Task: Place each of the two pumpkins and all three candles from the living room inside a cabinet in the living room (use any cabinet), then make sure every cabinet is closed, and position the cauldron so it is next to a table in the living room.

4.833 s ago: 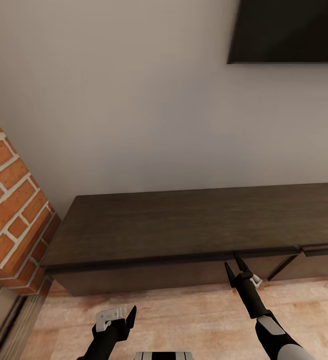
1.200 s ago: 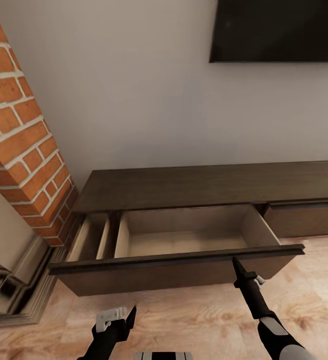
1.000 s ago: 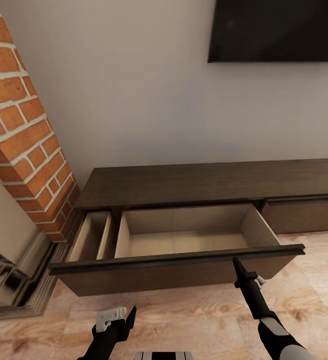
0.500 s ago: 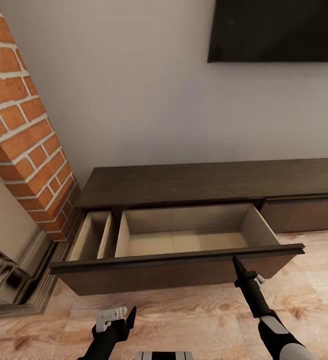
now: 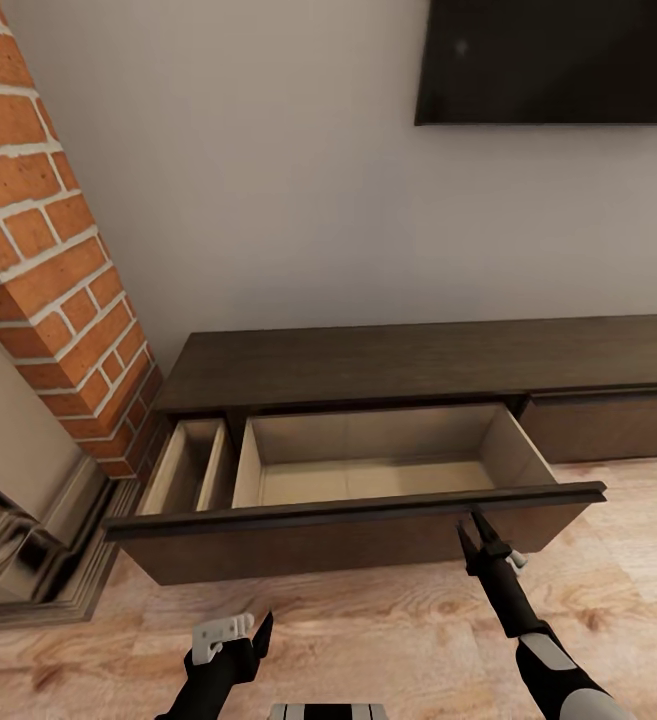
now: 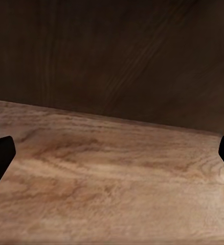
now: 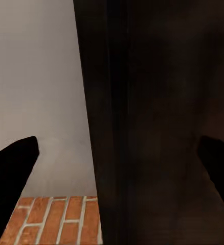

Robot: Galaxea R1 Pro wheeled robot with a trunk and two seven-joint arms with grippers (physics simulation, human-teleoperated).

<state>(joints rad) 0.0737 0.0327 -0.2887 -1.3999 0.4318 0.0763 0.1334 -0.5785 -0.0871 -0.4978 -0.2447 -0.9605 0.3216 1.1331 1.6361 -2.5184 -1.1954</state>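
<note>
Your right claw, spread wide and holding nothing, sits just near of the pulled-out cabinet drawer's long left-right front, nearer than your idle, spread left claw.

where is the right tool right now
In the head view, the right tool is at lower right, open, just in front of the pulled-out drawer front of the cabinet, near that front's right end.

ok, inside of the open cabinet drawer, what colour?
Pale beige lining in the drawer, against the dark-brown cabinet; head view shows it best.
</note>
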